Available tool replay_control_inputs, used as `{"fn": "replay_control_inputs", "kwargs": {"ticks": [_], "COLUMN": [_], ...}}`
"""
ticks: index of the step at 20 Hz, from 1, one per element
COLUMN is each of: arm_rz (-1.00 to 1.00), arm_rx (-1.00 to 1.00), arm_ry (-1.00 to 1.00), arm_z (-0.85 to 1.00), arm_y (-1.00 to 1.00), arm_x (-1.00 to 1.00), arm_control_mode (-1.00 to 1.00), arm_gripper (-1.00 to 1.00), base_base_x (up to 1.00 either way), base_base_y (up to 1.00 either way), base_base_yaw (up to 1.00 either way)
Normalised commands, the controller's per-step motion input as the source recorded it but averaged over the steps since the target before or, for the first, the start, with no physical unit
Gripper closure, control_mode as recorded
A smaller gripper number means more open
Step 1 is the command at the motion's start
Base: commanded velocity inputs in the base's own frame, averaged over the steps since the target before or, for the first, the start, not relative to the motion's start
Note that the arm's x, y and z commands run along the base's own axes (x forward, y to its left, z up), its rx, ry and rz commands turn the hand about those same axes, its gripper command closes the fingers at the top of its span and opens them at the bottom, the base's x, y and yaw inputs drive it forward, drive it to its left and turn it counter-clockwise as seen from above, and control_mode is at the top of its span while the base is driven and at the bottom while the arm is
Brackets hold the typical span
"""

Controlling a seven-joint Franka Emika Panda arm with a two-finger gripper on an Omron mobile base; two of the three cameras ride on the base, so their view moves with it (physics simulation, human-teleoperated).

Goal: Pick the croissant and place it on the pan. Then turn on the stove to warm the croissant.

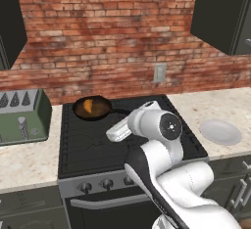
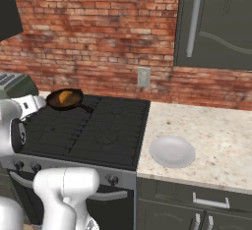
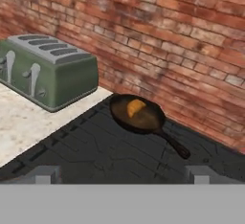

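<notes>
Croissant point(image 3: 135, 107) is seen lying inside the pan point(image 3: 143, 121), centre of hand view, on the stove point(image 1: 98, 147) upper left burner, so placing is judged done; a front knob point(image 1: 86, 187) must be reached next. Gripper point(image 3: 122, 174) looks spread wide, nothing held; fingertips are cut off at frame bottom

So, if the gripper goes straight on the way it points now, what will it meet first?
Probably the pan with the croissant in it, near the view's centre. If it passes above, the brick wall behind; depth is unclear.
</notes>
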Motion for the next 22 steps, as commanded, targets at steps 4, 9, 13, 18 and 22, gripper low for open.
{"fn": "replay_control_inputs", "kwargs": {"ticks": [4,9,13,18,22], "arm_rz": [-0.01,-0.01,-0.02,-0.01,0.0], "arm_rx": [0.03,0.03,0.02,0.0,0.0], "arm_ry": [-0.31,-0.3,-0.27,-0.22,-0.16], "arm_z": [0.0,0.0,0.0,-0.05,-0.11], "arm_y": [0.0,-0.01,-0.01,-0.03,-0.14], "arm_x": [-0.26,-0.37,-0.44,-0.32,-0.29], "arm_control_mode": [-1.0,-1.0,-1.0,-1.0,-1.0], "arm_gripper": [-1.0,-1.0,-1.0,-1.0,-1.0], "base_base_x": [0.0,0.0,0.0,0.0,0.0], "base_base_y": [0.0,0.0,0.0,0.0,0.0], "base_base_yaw": [0.0,0.0,0.0,0.0,0.0]}}
